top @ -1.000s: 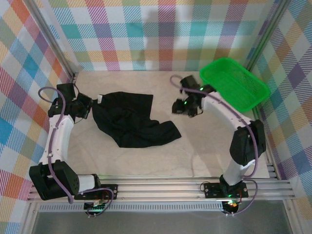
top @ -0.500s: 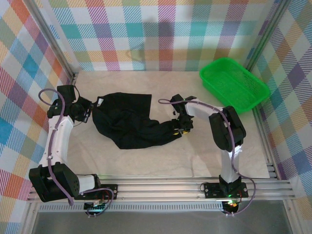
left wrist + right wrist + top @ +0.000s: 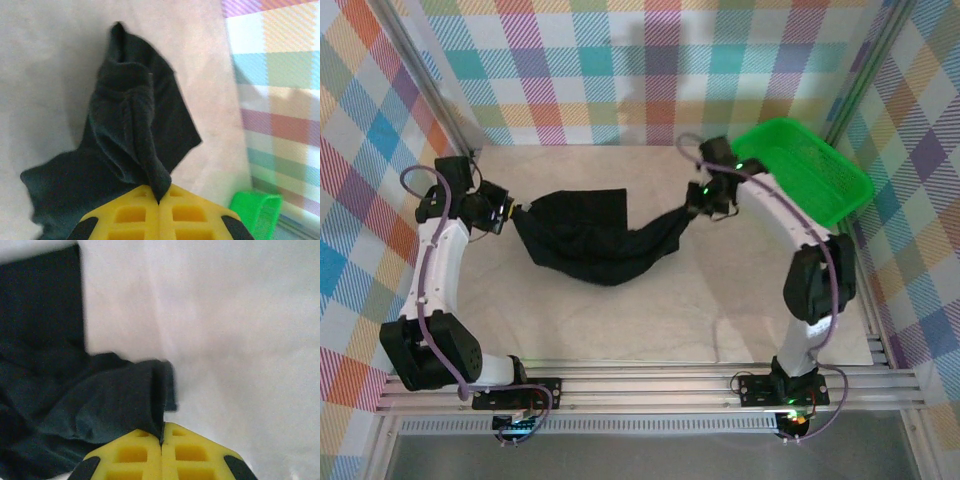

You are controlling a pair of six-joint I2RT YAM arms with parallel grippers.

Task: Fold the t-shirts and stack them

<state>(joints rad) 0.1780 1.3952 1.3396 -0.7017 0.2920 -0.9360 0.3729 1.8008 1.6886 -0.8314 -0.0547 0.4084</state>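
Soft matt black cloth, creased and limp: t-shirt (image 3: 600, 250). Glossy green plastic mesh: basket (image 3: 805, 175). Smooth pale matt surface, faintly mottled: table (image 3: 620, 320). Matt yellow moulded plastic with recessed cells: finger pads (image 3: 131, 216). Brushed metal: rails (image 3: 650, 385). Smooth white plastic shells: arms (image 3: 435, 270).

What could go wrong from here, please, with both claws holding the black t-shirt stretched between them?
1. The left claw and right claw each pinch only a thin bunched fold of the t-shirt; pulling further apart might let it slip out.
2. The cloth sags bunched between them, so laying it down would likely trap creases.
3. The right claw sits close to the green basket and could nudge it.
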